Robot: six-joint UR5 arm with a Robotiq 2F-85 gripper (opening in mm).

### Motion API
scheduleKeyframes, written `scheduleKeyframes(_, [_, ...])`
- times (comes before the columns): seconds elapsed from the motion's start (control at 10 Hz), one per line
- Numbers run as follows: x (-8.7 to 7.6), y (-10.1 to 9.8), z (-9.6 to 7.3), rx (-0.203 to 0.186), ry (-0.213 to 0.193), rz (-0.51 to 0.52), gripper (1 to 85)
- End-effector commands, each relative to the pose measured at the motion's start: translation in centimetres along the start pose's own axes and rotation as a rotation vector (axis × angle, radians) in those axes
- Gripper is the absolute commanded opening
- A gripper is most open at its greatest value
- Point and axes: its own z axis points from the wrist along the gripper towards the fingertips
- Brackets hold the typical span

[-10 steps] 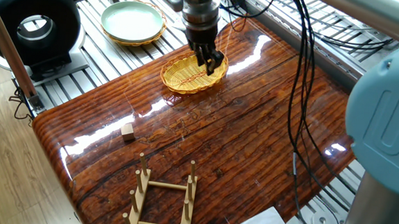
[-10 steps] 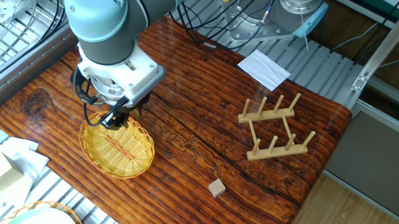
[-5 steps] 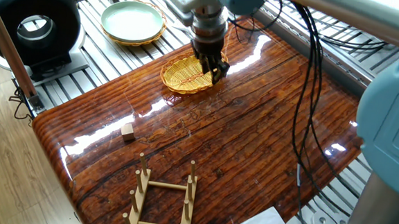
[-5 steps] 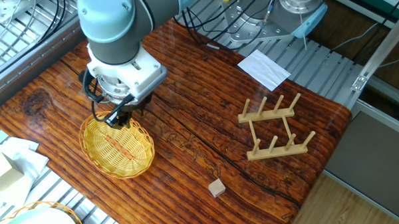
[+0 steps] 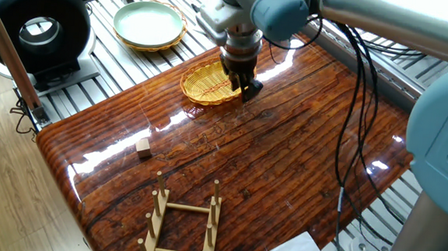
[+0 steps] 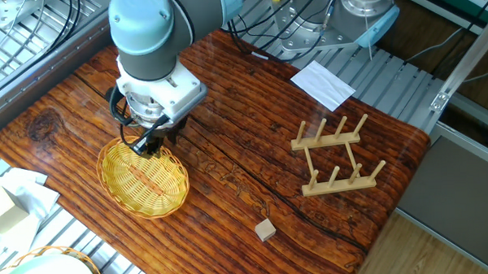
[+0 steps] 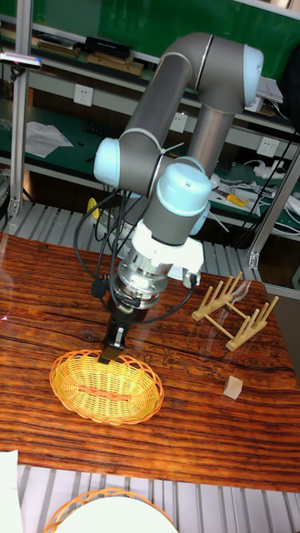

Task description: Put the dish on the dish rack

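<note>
The dish point(image 5: 203, 85) is a shallow yellow wicker basket lying flat on the far part of the wooden table; it also shows in the other fixed view as the dish point(image 6: 144, 179) and in the tall view as the dish point(image 7: 106, 388). My gripper point(image 5: 246, 88) points down at the dish's rim on the side toward the table's middle, its fingers narrowly apart and low over the rim. The same gripper point(image 6: 151, 144) point(image 7: 112, 346) shows in the other two views. Well away from the dish, the dish rack point(image 5: 180, 224) point(image 6: 336, 154) point(image 7: 235, 312) stands with nothing on it.
A small wooden cube point(image 5: 143, 146) point(image 6: 266, 229) lies between the dish and the rack. Off the table's far corner sits a pale green plate point(image 5: 148, 23) in a wicker holder. There is white paper point(image 6: 322, 83) by the rack, a black round device point(image 5: 35, 24) and hanging cables point(image 5: 342, 109).
The gripper has slid from over the dish's inside to its rim on the table-middle side. The dish and the rack have not moved.
</note>
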Motion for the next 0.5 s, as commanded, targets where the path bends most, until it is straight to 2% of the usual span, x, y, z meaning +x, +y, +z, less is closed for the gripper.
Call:
scheduleKeyframes(0.0, [-0.5,-0.6,0.8,0.029,-0.019,0.026,44.0])
scheduleKeyframes(0.1, [-0.7,-1.6,0.8,0.064,-0.024,0.038,32.7])
scheduleKeyframes(0.2, [-0.5,-3.0,0.6,0.114,-0.015,0.053,12.0])
scheduleKeyframes(0.3, [-0.3,-3.9,0.3,0.145,-0.001,0.071,1.0])
scheduleKeyframes(0.4, [0.4,-5.6,-0.9,0.194,0.036,0.075,1.0])
